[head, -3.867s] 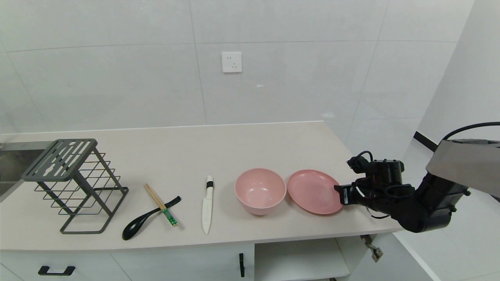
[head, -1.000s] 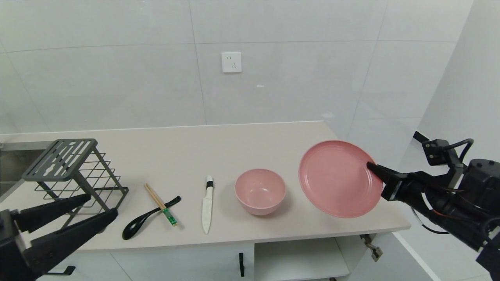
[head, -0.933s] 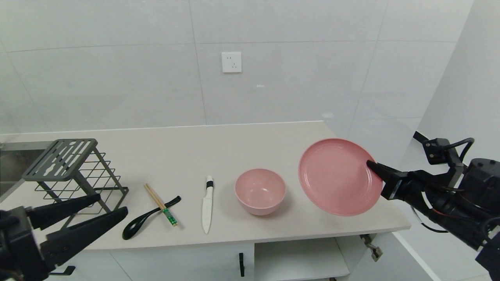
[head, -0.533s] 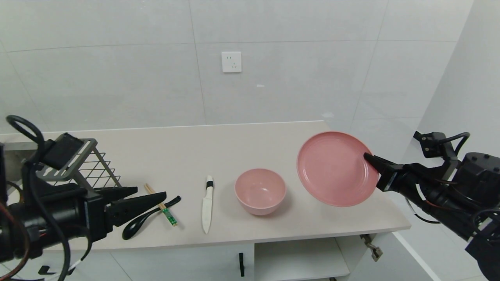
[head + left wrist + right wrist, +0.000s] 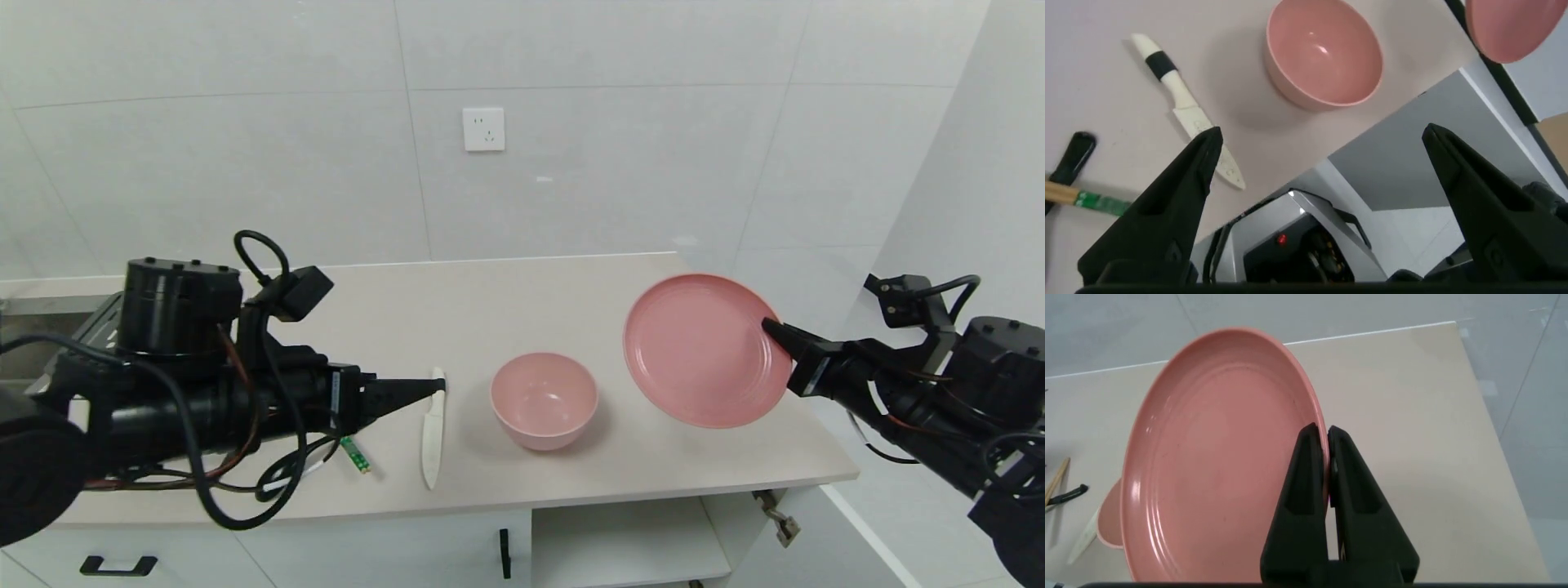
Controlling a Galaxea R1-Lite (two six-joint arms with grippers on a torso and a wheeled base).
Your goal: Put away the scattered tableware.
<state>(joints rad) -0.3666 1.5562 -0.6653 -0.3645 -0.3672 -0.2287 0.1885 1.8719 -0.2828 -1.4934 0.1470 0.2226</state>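
Beige surface (image 5: 506, 310) carries the pink bowl (image 5: 544, 398), white knife (image 5: 433, 437), chopsticks (image 5: 354, 454) and black spoon (image 5: 1076, 152), none stored yet. Right hand (image 5: 767, 325) pinches the pink plate (image 5: 702, 351), raised beside the bowl; left hand (image 5: 1319, 132) hangs spread wide near the knife.

One plate (image 5: 702, 351), one bowl (image 5: 544, 400), one knife (image 5: 433, 433), one socket (image 5: 484, 129).

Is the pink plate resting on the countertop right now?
No, the round pink plate hangs tilted above the beige countertop, its rim clamped in the right pincer.
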